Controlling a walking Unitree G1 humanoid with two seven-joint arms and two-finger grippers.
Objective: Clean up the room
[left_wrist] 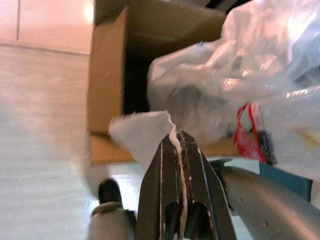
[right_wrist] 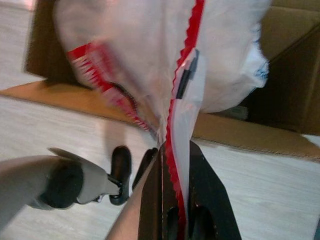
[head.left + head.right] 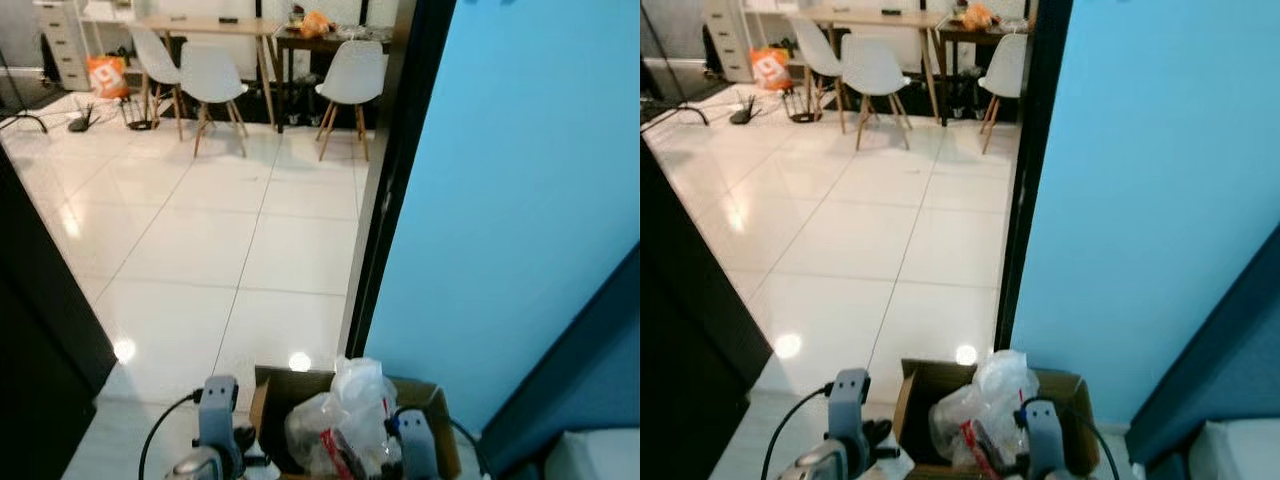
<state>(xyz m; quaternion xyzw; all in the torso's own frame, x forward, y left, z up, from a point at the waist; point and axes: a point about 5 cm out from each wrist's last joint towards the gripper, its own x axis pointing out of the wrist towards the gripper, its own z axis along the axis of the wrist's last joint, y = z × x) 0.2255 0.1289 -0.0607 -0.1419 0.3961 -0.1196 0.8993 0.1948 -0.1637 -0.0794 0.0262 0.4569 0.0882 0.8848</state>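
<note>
An open cardboard box (image 3: 262, 400) stands on the floor right before me, stuffed with crumpled clear plastic bags (image 3: 345, 405). My left gripper (image 1: 175, 136) hangs over the box's near edge, shut on a torn white scrap of paper (image 1: 140, 131). My right gripper (image 2: 176, 146) is shut on a clear plastic bag with a red serrated edge (image 2: 150, 45), which hangs above the box (image 2: 280, 30). Both silver wrists show at the bottom of the eye views, one on each side of the box.
A blue wall (image 3: 500, 200) and a black door frame (image 3: 385, 200) stand on the right. A dark panel (image 3: 40, 300) closes the left. Glossy white tiles (image 3: 220, 230) lead to white chairs (image 3: 212, 75), wooden tables (image 3: 200, 25), an orange bag (image 3: 105, 75) and floor cables (image 3: 80, 120).
</note>
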